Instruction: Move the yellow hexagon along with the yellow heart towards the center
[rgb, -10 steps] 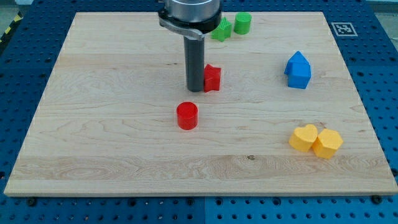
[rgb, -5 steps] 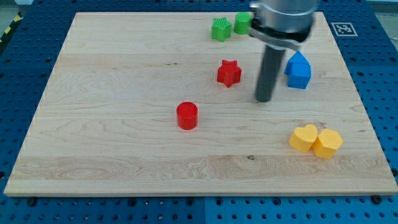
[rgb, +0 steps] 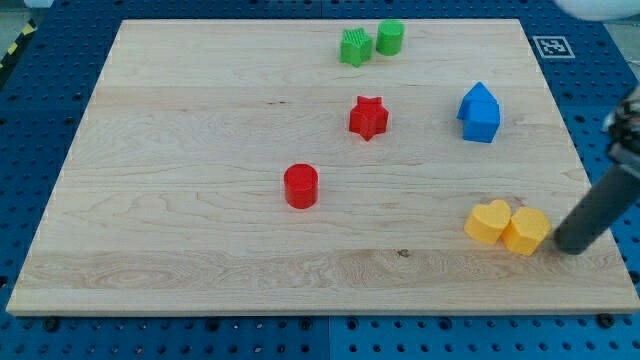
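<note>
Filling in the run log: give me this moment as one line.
my tip: right of yellow hexagon, small gap | yellow heart: touching hexagon's left | pair: near board's lower right, not centred

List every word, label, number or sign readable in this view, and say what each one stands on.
No words, letters or numbers can be read anywhere in the view.
One sign only: a black-and-white square fiducial marker, a coded pattern and not text, on the blue surface just off the top right corner of the light wooden board.
The coloured blocks and my tip carry no markings.
</note>
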